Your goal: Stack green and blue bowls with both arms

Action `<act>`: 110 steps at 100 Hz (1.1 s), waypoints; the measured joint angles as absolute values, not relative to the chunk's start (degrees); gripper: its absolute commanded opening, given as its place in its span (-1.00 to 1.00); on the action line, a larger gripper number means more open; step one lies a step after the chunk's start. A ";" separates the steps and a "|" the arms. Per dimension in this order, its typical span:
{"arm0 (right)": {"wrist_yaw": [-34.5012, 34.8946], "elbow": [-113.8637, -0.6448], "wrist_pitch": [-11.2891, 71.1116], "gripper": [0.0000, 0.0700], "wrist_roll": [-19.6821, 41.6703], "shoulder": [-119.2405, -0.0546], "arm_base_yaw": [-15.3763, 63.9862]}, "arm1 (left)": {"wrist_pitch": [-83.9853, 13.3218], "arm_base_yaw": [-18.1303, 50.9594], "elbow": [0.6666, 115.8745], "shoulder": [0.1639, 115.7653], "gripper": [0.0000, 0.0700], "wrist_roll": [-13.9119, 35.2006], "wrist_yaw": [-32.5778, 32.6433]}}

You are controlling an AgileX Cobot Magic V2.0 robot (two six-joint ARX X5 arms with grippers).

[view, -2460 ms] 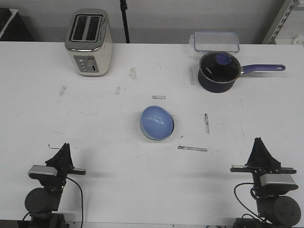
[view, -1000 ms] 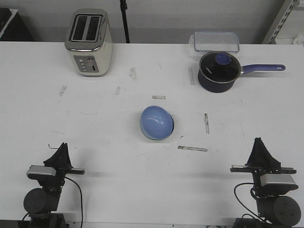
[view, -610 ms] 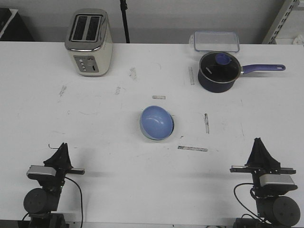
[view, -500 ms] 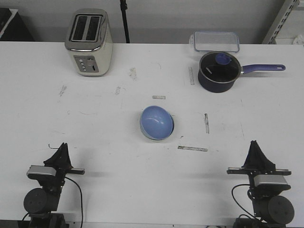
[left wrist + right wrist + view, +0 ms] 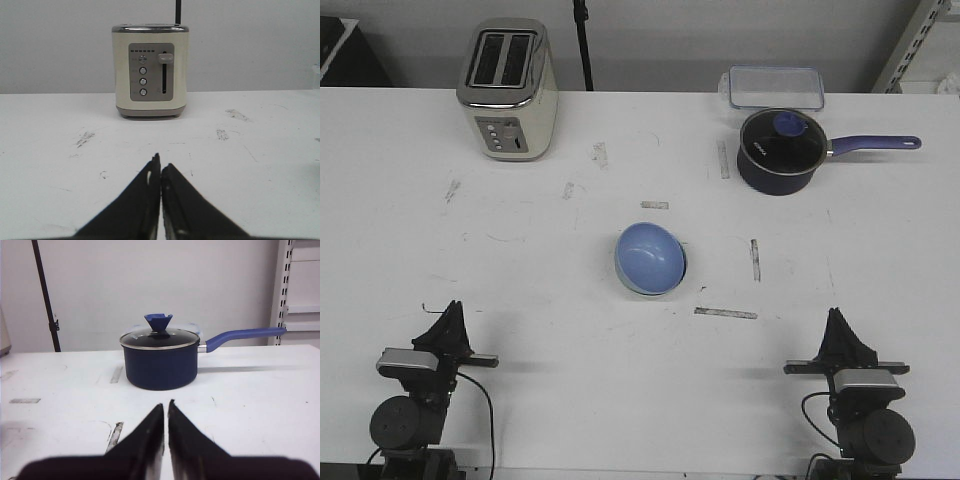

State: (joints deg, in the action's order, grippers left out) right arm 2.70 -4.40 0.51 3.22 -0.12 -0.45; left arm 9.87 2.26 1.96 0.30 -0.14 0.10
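The blue bowl (image 5: 651,257) sits at the table's middle, tilted, nested in the green bowl (image 5: 623,274), of which only a thin pale rim shows along the lower left side. Neither bowl appears in the wrist views. My left gripper (image 5: 452,310) rests near the front left edge, shut and holding nothing, its jaws together in the left wrist view (image 5: 160,162). My right gripper (image 5: 836,318) is near the front right edge, also shut and holding nothing (image 5: 166,404). Both are far from the bowls.
A cream toaster (image 5: 508,90) (image 5: 151,70) stands at the back left. A dark navy saucepan with lid (image 5: 778,150) (image 5: 160,360) is at the back right, its handle pointing right. Behind it lies a clear lidded container (image 5: 775,86). Tape strips (image 5: 725,313) mark the table.
The right arm has lowered, with hardly any sideways shift. The left arm drew back slightly at first, then held still. The bowls have not moved.
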 measured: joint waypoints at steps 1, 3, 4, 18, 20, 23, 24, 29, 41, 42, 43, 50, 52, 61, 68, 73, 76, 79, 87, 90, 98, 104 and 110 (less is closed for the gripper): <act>2.63 -4.40 0.51 -0.98 3.22 -0.12 -0.34 | 9.87 2.26 1.96 0.30 -0.99 -0.14 0.10; 2.44 -4.40 0.45 -0.98 3.22 -0.12 -0.25 | 9.87 2.26 1.96 0.30 -0.99 -0.14 0.10; 2.33 -4.40 0.45 -0.98 3.22 -0.12 -0.19 | 9.87 2.26 1.96 0.30 -0.99 -0.14 0.10; 1.30 -4.40 0.45 -0.98 2.85 -0.12 0.82 | 9.87 2.26 1.96 0.30 -0.99 -0.14 0.10; 1.30 -4.40 0.45 -0.98 2.72 -0.12 0.84 | 9.87 2.26 1.96 0.30 -0.99 -0.14 0.10; 1.30 -4.40 0.45 -0.98 2.42 -0.12 1.06 | 9.87 2.26 1.96 0.30 -0.99 -0.14 0.10; 1.30 -4.40 0.45 -0.98 2.31 -0.12 1.13 | 9.87 2.26 1.96 0.30 -0.99 -0.14 0.10; 1.30 -4.38 0.36 -0.98 2.02 -0.12 1.19 | 9.87 2.26 1.96 0.30 -0.99 -0.14 0.10; 1.41 -1.58 -5.17 -0.98 1.74 -0.08 1.17 | 9.85 2.26 1.96 0.30 -0.99 -0.14 0.10; 1.41 -1.34 -5.26 -0.98 1.76 -0.08 1.17 | 9.89 2.26 1.96 0.30 -0.99 -0.14 0.08; 1.43 -1.19 -5.08 -0.98 1.74 -0.08 1.17 | 9.89 2.26 1.96 0.30 -0.99 -0.14 0.10; 1.43 -0.82 -3.03 -0.98 1.74 -0.10 1.19 | 9.85 2.26 1.96 0.30 -0.99 -0.14 0.10; 1.39 -0.82 -2.96 -0.98 1.74 -0.16 1.19 | 9.82 2.26 1.96 0.30 -0.99 -0.14 0.10; 1.23 -0.82 -2.72 -0.98 1.74 -0.05 1.19 | 9.80 2.26 1.96 0.30 -0.99 -0.14 0.10; 1.23 -0.82 -1.85 -0.98 1.74 -0.05 1.19 | 9.80 2.26 1.96 0.30 -0.99 -0.14 0.10; 1.23 -0.82 -1.30 -0.98 1.74 -0.05 1.19 | 9.80 2.26 1.96 0.30 -0.99 -0.14 0.10; 1.23 -0.82 -1.04 -0.98 1.74 -0.05 1.19 | 9.82 2.26 1.96 0.30 -0.99 -0.14 0.10; 1.23 -0.82 -0.75 -0.98 1.74 -0.05 1.21 | 9.80 2.26 1.96 0.30 -0.99 -0.14 0.10; 0.75 -0.82 -0.45 -0.98 1.74 -0.05 1.41 | 9.80 2.26 1.96 0.30 -0.99 -0.14 0.08; 0.40 -0.82 -0.47 -0.98 1.74 -0.05 1.45 | 9.80 2.26 1.96 0.30 -0.99 -0.14 0.10; 0.21 -0.82 -0.49 -0.98 1.74 -0.05 1.48 | 9.82 2.26 1.96 0.30 -0.99 -0.14 0.10; 0.16 -0.82 -0.49 -0.98 1.74 -0.05 1.48 | 9.82 2.26 1.96 0.30 -0.99 -0.14 0.08; 0.16 -0.82 -0.51 -0.98 1.74 -0.05 1.48 | 9.80 2.26 1.96 0.30 -0.99 -0.14 0.10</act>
